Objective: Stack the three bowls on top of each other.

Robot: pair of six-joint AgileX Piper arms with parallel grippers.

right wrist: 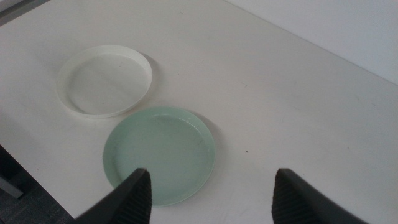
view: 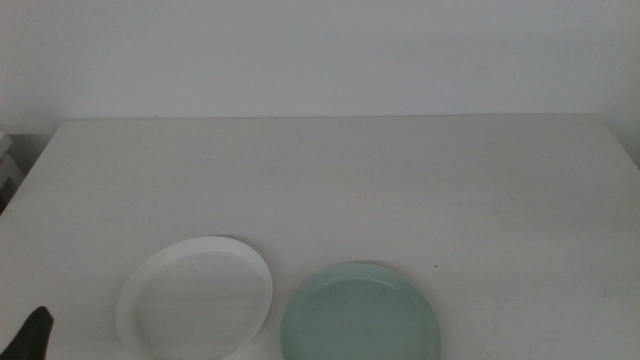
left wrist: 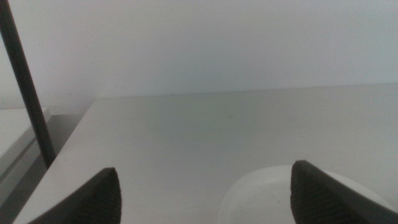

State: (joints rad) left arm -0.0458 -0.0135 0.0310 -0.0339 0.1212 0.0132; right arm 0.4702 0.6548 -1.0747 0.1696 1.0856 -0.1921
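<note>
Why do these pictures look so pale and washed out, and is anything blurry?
Middle view: flat, bright light; the white bowl nearly blends into the table, with faint shadows. Left wrist view: soft and hazy, its dark open jaws blurred at the edges. Right wrist view: sharpest; the mint green bowl stands out clearly.

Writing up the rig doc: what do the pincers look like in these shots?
Both are two-jawed and dark, near black. The left pincer and right pincer each show matte, wedge-shaped jaws with rounded tips. The middle view shows only a dark tip of the left one at the bottom edge. No cables, markings or arm links visible.
</note>
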